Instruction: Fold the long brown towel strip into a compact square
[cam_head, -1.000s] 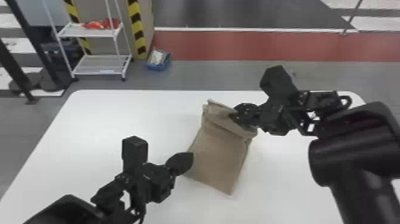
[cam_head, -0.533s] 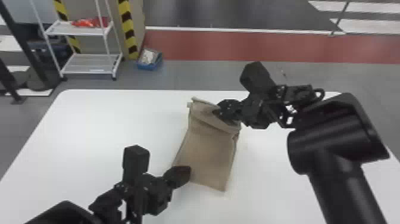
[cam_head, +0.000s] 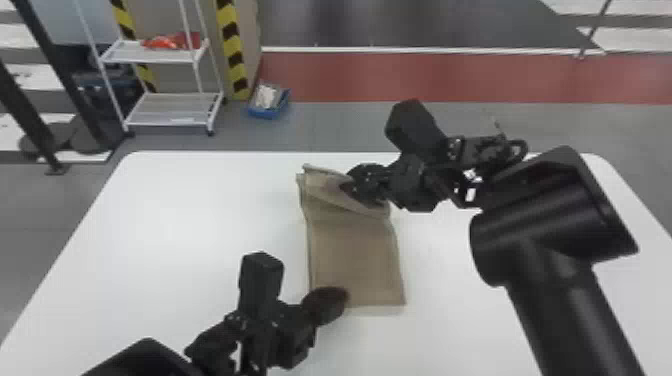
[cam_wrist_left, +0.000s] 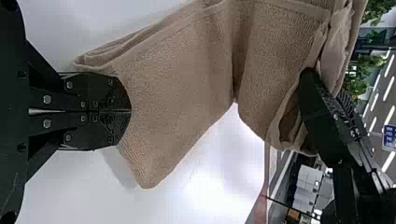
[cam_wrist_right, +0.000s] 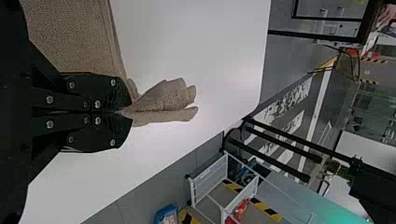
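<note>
Near the middle of the white table lies the brown towel (cam_head: 354, 250), its far end raised and bunched. At that far end is my right gripper (cam_head: 350, 189); in the right wrist view my right gripper (cam_wrist_right: 122, 112) is shut on towel fabric (cam_wrist_right: 166, 100) that sticks out past its tips. Over the towel's near left corner stands my left gripper (cam_head: 337, 299). Seen in the left wrist view, my left gripper (cam_wrist_left: 130, 111) has its fingers together at the edge of the towel (cam_wrist_left: 182, 88); whether cloth is pinched between them is hidden.
The white table (cam_head: 200, 225) extends on both sides of the towel. Beyond its far edge, a white shelf rack (cam_head: 167, 110) and a blue bin (cam_head: 269, 100) stand on the floor. My right arm reaches across the table's right side.
The head view has shifted. The towel now lies straighter, its far end still raised with my right gripper. My left gripper remains by the near left corner.
</note>
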